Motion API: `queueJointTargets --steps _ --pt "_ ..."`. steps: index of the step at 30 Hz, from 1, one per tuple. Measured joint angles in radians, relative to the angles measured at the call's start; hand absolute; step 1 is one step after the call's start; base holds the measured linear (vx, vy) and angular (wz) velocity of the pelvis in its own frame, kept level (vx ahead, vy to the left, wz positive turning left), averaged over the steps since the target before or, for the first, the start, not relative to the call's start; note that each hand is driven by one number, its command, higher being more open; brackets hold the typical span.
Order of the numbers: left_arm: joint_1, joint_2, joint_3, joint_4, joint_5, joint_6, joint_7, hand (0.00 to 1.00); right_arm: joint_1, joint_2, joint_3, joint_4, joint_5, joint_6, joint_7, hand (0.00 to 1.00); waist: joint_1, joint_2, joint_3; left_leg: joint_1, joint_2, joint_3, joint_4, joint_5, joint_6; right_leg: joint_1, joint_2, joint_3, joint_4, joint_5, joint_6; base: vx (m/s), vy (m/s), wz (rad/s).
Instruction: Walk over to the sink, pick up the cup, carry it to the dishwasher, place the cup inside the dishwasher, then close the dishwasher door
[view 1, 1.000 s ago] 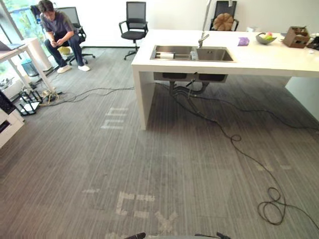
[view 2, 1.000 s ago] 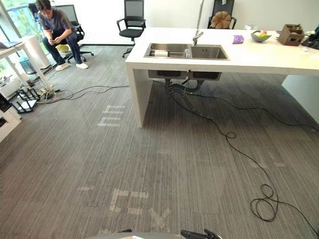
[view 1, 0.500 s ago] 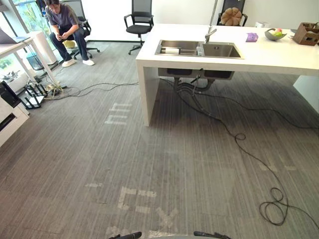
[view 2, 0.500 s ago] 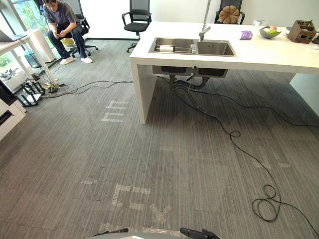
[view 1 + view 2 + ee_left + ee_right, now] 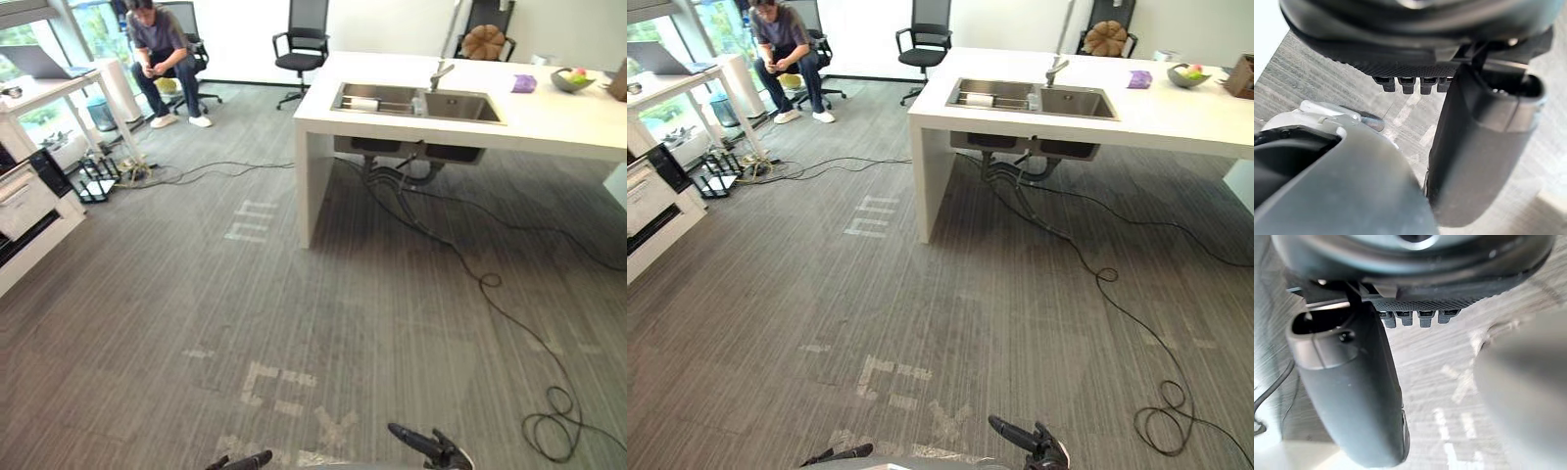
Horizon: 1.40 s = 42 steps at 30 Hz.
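The steel double sink (image 5: 460, 108) is set in a long white counter (image 5: 549, 122) at the far right, with a tap (image 5: 438, 71) behind it. A white cylindrical thing (image 5: 364, 102) that may be the cup lies in the left basin. My left hand (image 5: 245, 460) and right hand (image 5: 421, 443) hang low at the near edge, far from the sink. In the wrist views the left hand (image 5: 1400, 54) and the right hand (image 5: 1415, 303) have relaxed fingers and hold nothing, with grey carpet past them.
A person (image 5: 162, 49) sits on a chair at the far left, near a desk with a laptop (image 5: 39, 73). A low white unit (image 5: 29, 211) stands at the left. Black cables (image 5: 490, 279) trail from under the sink. An office chair (image 5: 304, 39), a purple thing (image 5: 523, 84) and a fruit bowl (image 5: 571, 78) lie beyond.
The whole picture has shifted, so the camera has moved: counter and sink now lie further right. More of both hands shows at the near edge.
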Motion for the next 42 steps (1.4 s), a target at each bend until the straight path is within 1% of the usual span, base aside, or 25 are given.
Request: queueJointTargets --steps 1,3,7,11,13,15,16,17,18,19,20,21,22,23,24,27,28,30,32,35,36,38,40,41,42 --pt "0.001 0.0 0.014 -0.004 0.009 -0.009 0.02 1.0 -0.012 0.006 0.003 -0.012 0.005 -0.001 0.002 1.0 -0.001 0.002 0.021 0.023 0.001 0.002 0.009 -0.009 0.013 -0.041 -0.017 0.019 0.105 -0.001 -0.014 0.03 0.08 -0.04" --pt "0.008 -0.004 0.025 -0.001 0.018 -0.016 0.059 1.0 -0.011 0.009 0.005 -0.014 0.019 -0.003 0.016 1.0 -0.001 -0.002 0.023 0.041 0.012 0.003 0.023 -0.03 0.017 -0.055 -0.006 0.026 0.108 -0.036 -0.01 0.07 0.059 -0.03" --pt "0.002 -0.039 0.106 0.026 0.068 -0.033 0.16 1.0 -0.008 0.013 -0.006 -0.014 0.077 -0.014 0.061 1.0 -0.003 0.011 0.038 0.032 0.065 0.005 0.088 -0.095 -0.001 -0.1 0.054 0.01 -0.128 -0.033 -0.013 0.16 0.0 -0.06" --pt "0.001 -0.053 0.147 0.025 0.108 -0.063 0.184 1.0 0.014 0.018 -0.02 -0.036 0.11 -0.018 0.089 1.0 0.0 0.009 0.045 0.043 0.104 0.004 0.208 -0.205 -0.038 -0.187 0.071 0.01 -0.191 0.036 -0.014 0.31 -0.097 0.02" --pt "0.002 -0.064 0.181 0.02 0.13 -0.072 0.187 1.0 0.039 0.029 -0.042 -0.076 0.114 -0.026 0.105 1.0 0.0 0.008 0.046 0.083 0.104 -0.005 0.285 -0.306 -0.066 -0.203 0.052 -0.004 -0.189 0.057 -0.038 0.44 -0.205 0.12" --pt "0.006 -0.076 0.199 -0.014 0.155 -0.079 0.193 1.0 0.054 0.038 -0.053 -0.09 0.115 -0.024 0.111 1.0 0.0 0.005 0.039 0.115 0.105 -0.027 0.31 -0.375 -0.087 -0.198 0.045 -0.02 -0.176 0.079 -0.069 0.5 -0.279 0.31" --pt "0.008 -0.1 0.216 -0.015 0.181 -0.094 0.201 1.0 0.061 0.033 -0.076 -0.093 0.117 -0.015 0.125 1.0 -0.008 0.028 0.022 0.144 0.136 -0.037 0.299 -0.4 -0.103 -0.202 0.064 -0.031 -0.126 0.121 -0.117 0.56 -0.304 0.35" --pt "0.01 -0.113 0.217 -0.013 0.189 -0.096 0.203 1.0 0.062 0.028 -0.083 -0.092 0.116 -0.014 0.125 1.0 -0.011 0.04 0.006 0.152 0.155 -0.036 0.302 -0.399 -0.111 -0.204 0.079 -0.044 -0.106 0.102 -0.139 0.61 -0.293 0.22" --pt "0.011 -0.138 0.239 -0.016 0.199 -0.099 0.203 1.0 0.05 0.021 -0.091 -0.079 0.114 -0.014 0.125 1.0 -0.011 0.076 -0.017 0.133 0.189 -0.032 0.371 -0.392 -0.114 -0.193 0.11 -0.059 -0.088 0.054 -0.153 0.62 -0.306 0.04" --pt "0.009 -0.15 0.267 -0.017 0.205 -0.106 0.204 1.0 0.039 0.006 -0.084 -0.063 0.111 -0.011 0.13 1.0 -0.014 0.084 -0.024 0.072 0.221 -0.037 0.525 -0.37 -0.122 -0.172 0.139 -0.067 -0.091 0.023 -0.172 0.6 -0.313 -0.05" --pt "0.005 -0.154 0.279 -0.015 0.204 -0.106 0.204 1.0 0.036 0.003 -0.081 -0.057 0.109 -0.01 0.129 1.0 -0.015 0.088 -0.026 0.033 0.235 -0.043 0.627 -0.345 -0.123 -0.155 0.154 -0.068 -0.098 0.008 -0.178 0.56 -0.309 -0.09" --pt "0.002 -0.159 0.294 -0.013 0.204 -0.106 0.204 1.0 0.035 0.0 -0.078 -0.05 0.106 -0.009 0.126 1.0 -0.017 0.094 -0.028 -0.037 0.259 -0.054 0.792 -0.275 -0.141 -0.119 0.18 -0.071 -0.123 -0.008 -0.188 0.56 -0.259 -0.14" --pt "0.002 -0.162 0.303 -0.013 0.203 -0.108 0.202 1.0 0.033 -0.004 -0.067 -0.046 0.1 -0.01 0.117 1.0 -0.014 0.102 -0.024 -0.121 0.305 -0.045 0.996 -0.246 -0.156 -0.049 0.223 -0.066 -0.184 -0.014 -0.196 0.56 -0.231 -0.21" --pt "0.001 -0.159 0.308 -0.013 0.204 -0.114 0.199 1.0 0.031 -0.005 -0.061 -0.04 0.095 -0.01 0.108 1.0 -0.013 0.099 -0.01 -0.165 0.324 -0.036 1.104 -0.251 -0.151 0.018 0.248 -0.057 -0.233 -0.017 -0.202 0.64 -0.213 -0.34" --pt "0.002 -0.155 0.311 -0.012 0.211 -0.122 0.199 1.0 0.025 -0.003 -0.056 -0.023 0.094 -0.012 0.1 1.0 -0.005 0.084 0.006 -0.206 0.317 -0.038 1.164 -0.266 -0.151 0.104 0.262 -0.041 -0.286 -0.017 -0.204 0.41 -0.124 -0.37" --pt "0.003 -0.155 0.282 -0.041 0.226 -0.186 0.188 1.0 0.006 -0.004 -0.057 -0.008 0.093 -0.009 0.075 1.0 0.015 0.077 0.012 -0.322 0.284 0.008 1.076 -0.311 -0.137 0.216 0.264 0.017 -0.372 -0.016 -0.202 0.44 -0.069 -0.58" --pt "0.004 -0.154 0.261 -0.047 0.237 -0.217 0.178 1.0 -0.011 -0.004 -0.058 -0.01 0.089 -0.009 0.071 1.0 0.016 0.073 0.018 -0.36 0.267 0.038 0.937 -0.324 -0.132 0.248 0.254 0.041 -0.404 -0.012 -0.194 0.46 0.101 -0.62" --pt "-0.001 -0.141 0.216 -0.059 0.253 -0.267 0.175 1.0 -0.024 -0.004 -0.057 -0.015 0.06 -0.008 0.07 1.0 0.017 0.068 0.029 -0.393 0.227 0.061 0.652 -0.292 -0.134 0.283 0.226 0.066 -0.435 -0.024 -0.163 0.37 0.129 -0.47" --pt "0.012 -0.13 0.132 -0.137 0.261 -0.322 0.205 1.0 -0.023 -0.011 -0.029 -0.017 0.052 -0.006 0.069 1.0 0.037 0.057 0.039 -0.382 0.161 0.046 0.428 -0.046 -0.118 0.304 0.171 0.121 -0.44 -0.074 -0.123 0.4 0.259 -0.47" --pt "-0.009 -0.124 0.034 -0.324 0.26 -0.389 0.268 1.0 -0.045 -0.008 0.041 -0.016 0.052 0.006 0.058 1.0 0.044 0.049 0.068 -0.403 0.132 0.049 0.488 -0.085 -0.068 0.305 0.165 0.218 -0.454 -0.073 -0.11 0.37 0.205 0.04" --pt "-0.022 -0.119 -0.014 -0.454 0.261 -0.398 0.29 1.0 -0.056 -0.006 0.089 -0.018 0.052 0.024 0.048 1.0 0.051 0.039 0.075 -0.417 0.131 0.053 0.548 -0.108 -0.062 0.316 0.156 0.243 -0.453 -0.072 -0.105 0.29 0.171 -0.01" --pt "-0.04 -0.114 -0.094 -0.702 0.261 -0.403 0.312 1.0 -0.067 -0.002 0.125 -0.051 0.056 0.042 0.035 1.0 0.045 0.037 0.074 -0.415 0.13 0.056 0.568 -0.144 -0.052 0.307 0.154 0.251 -0.418 -0.071 -0.105 0.26 0.12 -0.04" --pt "-0.111 -0.102 -0.172 -0.959 0.269 -0.457 0.313 1.0 -0.055 0.01 0.133 -0.114 0.056 0.072 0.007 1.0 0.033 0.036 0.071 -0.378 0.117 0.061 0.526 -0.167 -0.041 0.255 0.144 0.256 -0.289 -0.071 -0.103 0.2 0.091 -0.07" --pt "-0.136 -0.099 -0.184 -1.0 0.284 -0.476 0.314 1.0 -0.045 0.012 0.133 -0.121 0.056 0.079 -0.001 1.0 0.031 0.034 0.066 -0.357 0.112 0.068 0.5 -0.17 -0.04 0.235 0.138 0.258 -0.232 -0.07 -0.101 0.19 0.092 -0.29" --pt "-0.166 -0.094 -0.19 -1.062 0.308 -0.511 0.316 1.0 -0.031 0.012 0.128 -0.131 0.058 0.097 -0.016 1.0 0.029 0.026 0.057 -0.303 0.1 0.09 0.451 -0.174 -0.034 0.179 0.123 0.261 -0.084 -0.064 -0.057 0.22 0.092 -0.44"
